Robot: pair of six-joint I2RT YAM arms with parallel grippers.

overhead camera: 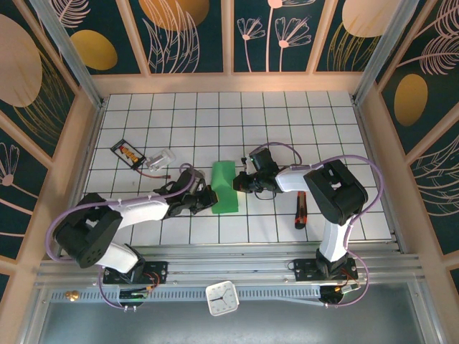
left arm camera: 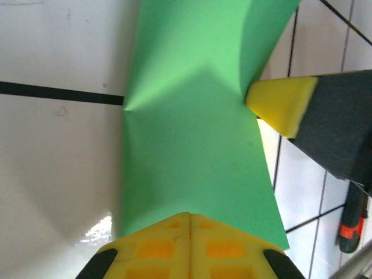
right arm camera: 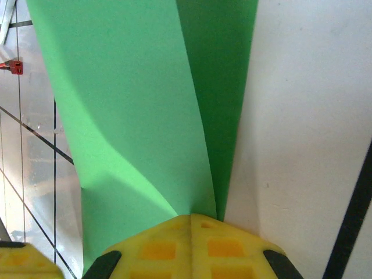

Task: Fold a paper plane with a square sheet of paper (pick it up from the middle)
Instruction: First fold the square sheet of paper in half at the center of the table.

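Overhead, a white grid-tiled table (overhead camera: pixel 287 122) sits inside walls of dark floral panels (overhead camera: pixel 193 36). Near the middle of the frame the green sheet of paper (overhead camera: pixel 224 188), folded narrow, sits between the two grippers. The left gripper (overhead camera: pixel 211 201) has its jaws together, just over the sheet's left part; the right gripper (overhead camera: pixel 239 183) is pinched onto the right edge. A red-and-black tool (overhead camera: pixel 301 209) lies lower right on the tiles.

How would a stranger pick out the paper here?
Look at the white gridded table. Near its middle, the left gripper and right gripper meet from either side at the paper, a narrow folded strip. It is the one bright-green thing there; the tool to its right is red and black.
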